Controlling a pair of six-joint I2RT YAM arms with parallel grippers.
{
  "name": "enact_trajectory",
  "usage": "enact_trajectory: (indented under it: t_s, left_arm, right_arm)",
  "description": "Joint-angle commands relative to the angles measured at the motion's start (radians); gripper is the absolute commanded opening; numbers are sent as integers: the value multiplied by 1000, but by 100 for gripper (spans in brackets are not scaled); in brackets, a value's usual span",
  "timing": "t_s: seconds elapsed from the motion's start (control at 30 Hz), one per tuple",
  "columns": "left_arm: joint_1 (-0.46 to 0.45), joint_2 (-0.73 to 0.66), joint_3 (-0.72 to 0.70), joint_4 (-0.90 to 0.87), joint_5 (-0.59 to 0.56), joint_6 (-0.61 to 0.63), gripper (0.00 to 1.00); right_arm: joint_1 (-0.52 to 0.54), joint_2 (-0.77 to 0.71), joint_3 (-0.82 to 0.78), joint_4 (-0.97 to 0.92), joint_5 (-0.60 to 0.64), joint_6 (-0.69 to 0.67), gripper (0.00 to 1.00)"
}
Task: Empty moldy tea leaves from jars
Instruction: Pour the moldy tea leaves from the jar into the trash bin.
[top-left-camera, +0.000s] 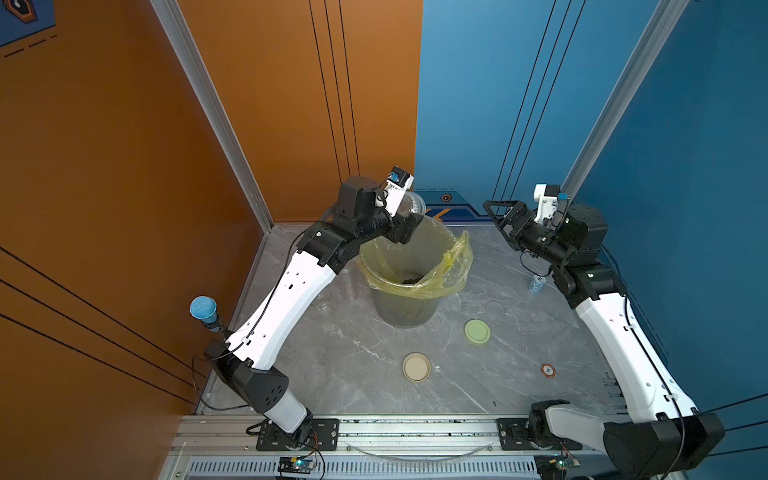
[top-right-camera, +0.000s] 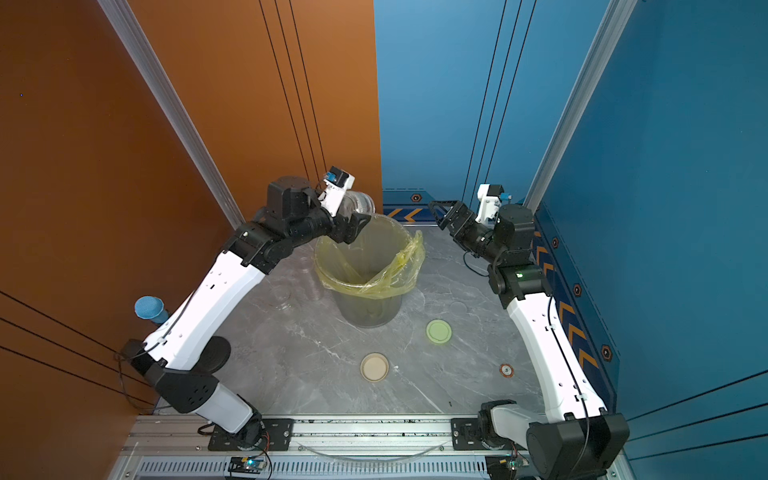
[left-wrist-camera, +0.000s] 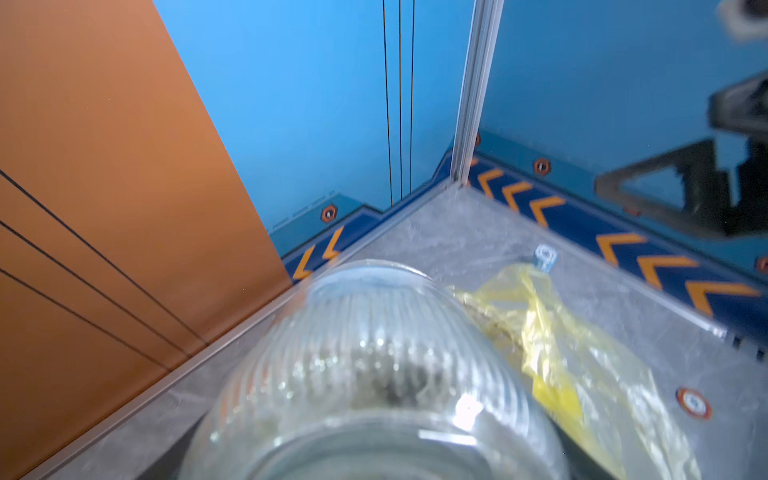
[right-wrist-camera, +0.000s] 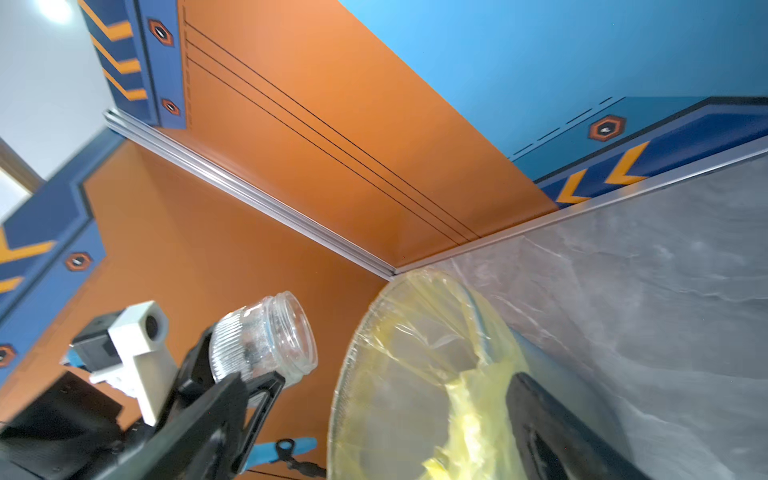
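Mostly ribbed, clear, round-mouthed jar (right-wrist-camera: 266, 338)

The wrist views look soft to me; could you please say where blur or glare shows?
Left wrist view: the jar looms close, out of focus, with glints. Right wrist view: the bin rim and yellow bag are soft; a lamp flare burns white. Both top views: crisp, though the white left arm blows out.

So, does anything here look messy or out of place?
The yellow bag in the grey bin sits askew, bunched up and drooping over one side of the rim. The heap of tea leaves lies inside it.
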Motion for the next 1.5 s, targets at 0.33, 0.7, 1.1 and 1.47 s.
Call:
enact_trajectory:
  t_s: [0.33, 0.7, 1.1, 1.47]
  left_arm:
    - [75, -184, -189, 369, 85, -205, 41]
    - [3, 101, 130, -572, -55, 12, 41]
    - [-178, 202, 623, -758, -329, 146, 40]
    - [-147, 296, 398, -733, -310, 107, 38]
  right_arm:
    - [228, 48, 3, 233, 85, 174, 100]
    - [205, 43, 32, 73, 136, 49, 100]
    - [136, -9, 23, 39, 118, 40, 100]
    - [106, -17, -13, 62, 94, 66, 100]
